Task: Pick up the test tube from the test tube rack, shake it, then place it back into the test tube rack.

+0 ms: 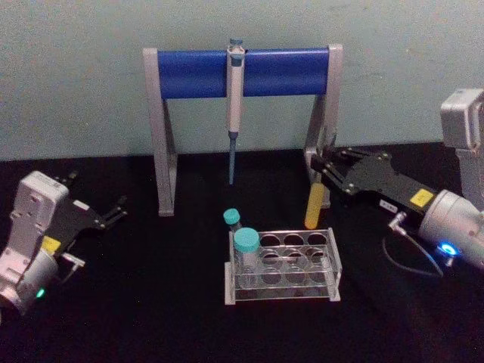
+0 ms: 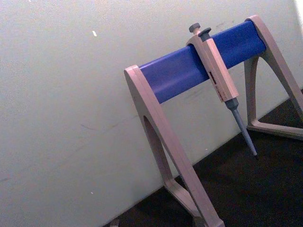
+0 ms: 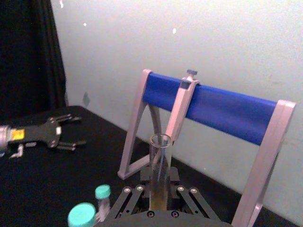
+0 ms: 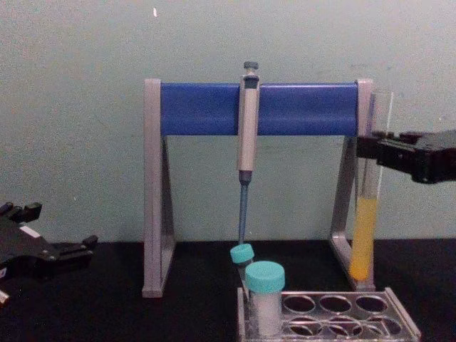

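Note:
The test tube (image 1: 314, 206) is a long clear glass tube with yellow-orange liquid in its lower part. It hangs upright in the air above and just behind the right end of the clear test tube rack (image 1: 333, 266), its round bottom clear of the holes. My right gripper (image 1: 323, 171) is shut on the tube's upper part. The chest view shows the tube (image 4: 364, 242) held by that gripper (image 4: 372, 146) above the rack (image 4: 400, 315). The right wrist view has the tube (image 3: 159, 163) between the jaws. My left gripper (image 1: 117, 209) rests open at the far left.
A grey-and-blue pipette stand (image 1: 197, 72) stands behind the rack, with a pipette (image 1: 234, 98) hanging from its bar. Its right leg is close behind the held tube. Two teal-capped vials (image 1: 245, 243) sit in the rack's left end. The tabletop is black.

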Tool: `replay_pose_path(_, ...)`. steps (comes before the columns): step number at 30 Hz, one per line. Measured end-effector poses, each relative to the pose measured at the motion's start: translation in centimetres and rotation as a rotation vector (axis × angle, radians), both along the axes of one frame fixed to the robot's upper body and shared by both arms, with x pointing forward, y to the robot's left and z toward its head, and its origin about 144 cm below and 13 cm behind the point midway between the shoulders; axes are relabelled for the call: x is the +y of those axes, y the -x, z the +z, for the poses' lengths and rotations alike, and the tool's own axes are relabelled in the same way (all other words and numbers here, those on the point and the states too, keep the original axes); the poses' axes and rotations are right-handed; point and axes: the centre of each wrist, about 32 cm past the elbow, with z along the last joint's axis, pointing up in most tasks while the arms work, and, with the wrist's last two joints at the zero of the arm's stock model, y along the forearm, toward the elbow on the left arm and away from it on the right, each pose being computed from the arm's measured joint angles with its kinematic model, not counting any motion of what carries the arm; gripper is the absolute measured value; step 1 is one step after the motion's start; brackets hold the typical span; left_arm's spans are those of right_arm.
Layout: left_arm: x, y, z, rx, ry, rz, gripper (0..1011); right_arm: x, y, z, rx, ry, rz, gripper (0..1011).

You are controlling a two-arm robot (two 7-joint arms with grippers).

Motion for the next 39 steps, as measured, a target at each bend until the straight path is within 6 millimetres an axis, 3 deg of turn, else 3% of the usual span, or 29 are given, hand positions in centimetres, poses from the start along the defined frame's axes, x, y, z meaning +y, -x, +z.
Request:
replay_pose_path(12, 0.0, 0.0, 0.0, 0.000, 0.000, 0.000, 1001, 0.3, 1.8, 0.1, 0.033, 0.017, 0.109, 229)
replay_pose_path(28, 0.0, 0.0, 0.0, 0.000, 0.000, 0.000, 1001, 2.1, -1.9, 0.3, 0.003, -0.027, 0.081, 229)
replay_pose_path(39, 0.0, 0.0, 0.0, 0.000, 0.000, 0.000, 1001, 1.7, -2.4, 0.3, -0.001, -0.019, 0.043, 229)
